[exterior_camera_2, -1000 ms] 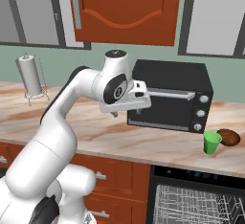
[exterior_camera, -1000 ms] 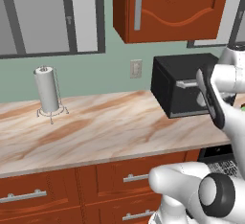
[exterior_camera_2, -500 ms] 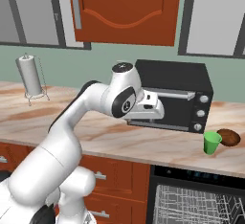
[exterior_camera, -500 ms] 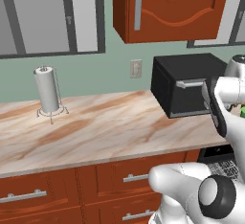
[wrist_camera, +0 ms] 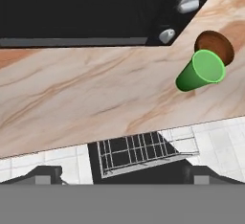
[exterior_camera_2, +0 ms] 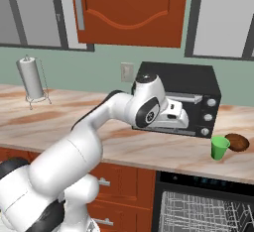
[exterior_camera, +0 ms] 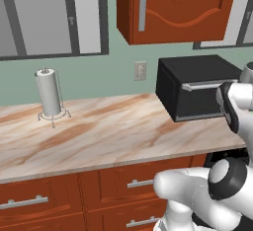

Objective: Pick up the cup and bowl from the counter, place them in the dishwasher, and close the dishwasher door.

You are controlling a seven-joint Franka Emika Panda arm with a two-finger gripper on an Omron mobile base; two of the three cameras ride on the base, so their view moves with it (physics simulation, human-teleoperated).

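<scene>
Swung rightward past the toaster oven (exterior_camera_2: 178,97) toward the cup (exterior_camera_2: 218,147) and bowl (exterior_camera_2: 236,142). Fingers (wrist_camera: 45,174) apart, empty. Nothing loaded yet; dishwasher (exterior_camera_2: 198,210) open.

- You see the small bright green cup (exterior_camera_2: 218,147) standing on the long marbled stone counter (exterior_camera_2: 149,146), just left of the brown bowl (exterior_camera_2: 237,142) and close to touching it.
- The boxy black toaster oven (exterior_camera_2: 191,94) sits behind and left of them, against the wall.
- The paper towel roll on its wire stand (exterior_camera_2: 31,80) stands far left.
- The dishwasher's pale wire rack (exterior_camera_2: 198,216) lies below the counter's front edge, under the cup.
</scene>
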